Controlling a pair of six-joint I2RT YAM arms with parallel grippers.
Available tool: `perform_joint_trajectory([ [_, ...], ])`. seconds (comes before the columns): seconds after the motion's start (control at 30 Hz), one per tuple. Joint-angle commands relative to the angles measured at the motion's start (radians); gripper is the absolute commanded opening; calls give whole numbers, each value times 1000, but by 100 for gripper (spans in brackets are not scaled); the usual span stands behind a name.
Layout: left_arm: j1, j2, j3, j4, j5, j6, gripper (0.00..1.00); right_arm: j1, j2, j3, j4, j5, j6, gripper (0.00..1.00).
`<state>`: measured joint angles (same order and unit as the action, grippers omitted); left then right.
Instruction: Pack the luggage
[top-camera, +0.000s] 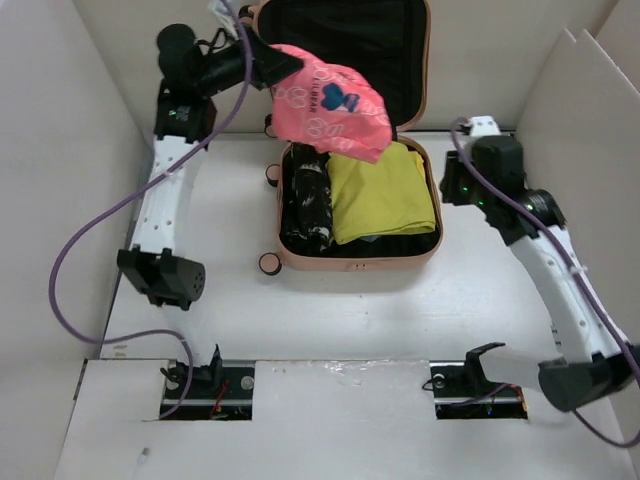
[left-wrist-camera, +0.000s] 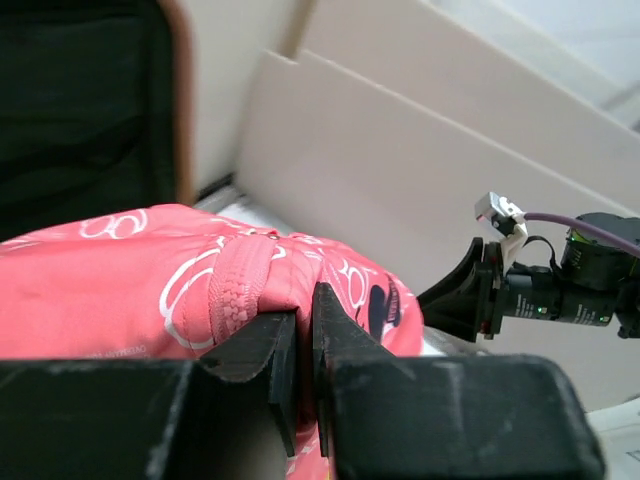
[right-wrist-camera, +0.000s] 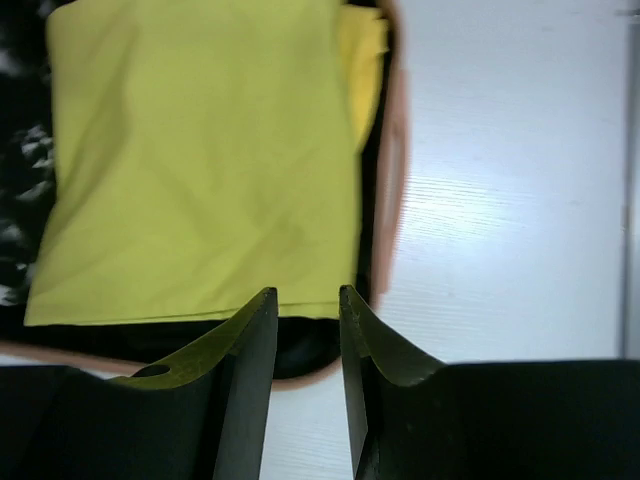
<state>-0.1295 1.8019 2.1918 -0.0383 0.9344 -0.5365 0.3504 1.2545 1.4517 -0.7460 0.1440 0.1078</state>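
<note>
Clamping a pink zippered pouch (top-camera: 330, 100) in the tightly closed left gripper (left-wrist-camera: 305, 330), pouch hanging over the luggage (top-camera: 350, 262), luggage open at mid-table (top-camera: 330, 320), yellow folded cloth (top-camera: 385, 195) beside black patterned garment (top-camera: 305, 195) inside, right gripper (right-wrist-camera: 305, 295) above the luggage's right rim, jaws slightly parted, empty.

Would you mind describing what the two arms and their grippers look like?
Both the left arm and the right arm have white links between black joint housings, with small green lights on some joints. A purple cable trails from each. The left gripper and the right gripper have black, wedge-shaped fingers.
</note>
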Motion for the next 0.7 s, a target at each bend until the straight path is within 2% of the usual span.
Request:
perform_joint_trajectory([
  [0.0,-77,105,103,195,-3,-214,0,-82,-137,-48,-32,11,7,36],
  [0.13,-122,131,-84,319,73,-344,0,-160,-193,-77,-110,23,-22,36],
  [0.17,-122,116,-199,319,83,-344,0,-172,-208,-95,-121,23,-22,36],
  [0.23,-122,87,-352,310,83,-300,0,-191,-220,-132,-121,-17,-33,36],
  [0.27,-122,74,-483,301,70,-271,0,-200,-221,-146,-107,-65,-43,36],
  [0.3,-122,64,-533,264,58,-167,0,-200,-221,-158,-83,-95,-43,38],
  [0.4,-122,79,-639,33,29,-4,0,-209,-192,-180,-32,-235,-72,41],
  [0.43,-122,79,-655,-77,29,82,0,-209,-176,-180,-32,-262,-72,46],
  [0.5,-122,65,-717,-135,26,148,0,-209,-127,-166,-7,-328,-83,54],
  [0.53,-122,27,-734,-150,11,173,0,-209,-109,-154,16,-346,-83,64],
  [0.67,-122,2,-707,-251,-28,263,0,-209,23,-54,123,-467,-50,81],
])
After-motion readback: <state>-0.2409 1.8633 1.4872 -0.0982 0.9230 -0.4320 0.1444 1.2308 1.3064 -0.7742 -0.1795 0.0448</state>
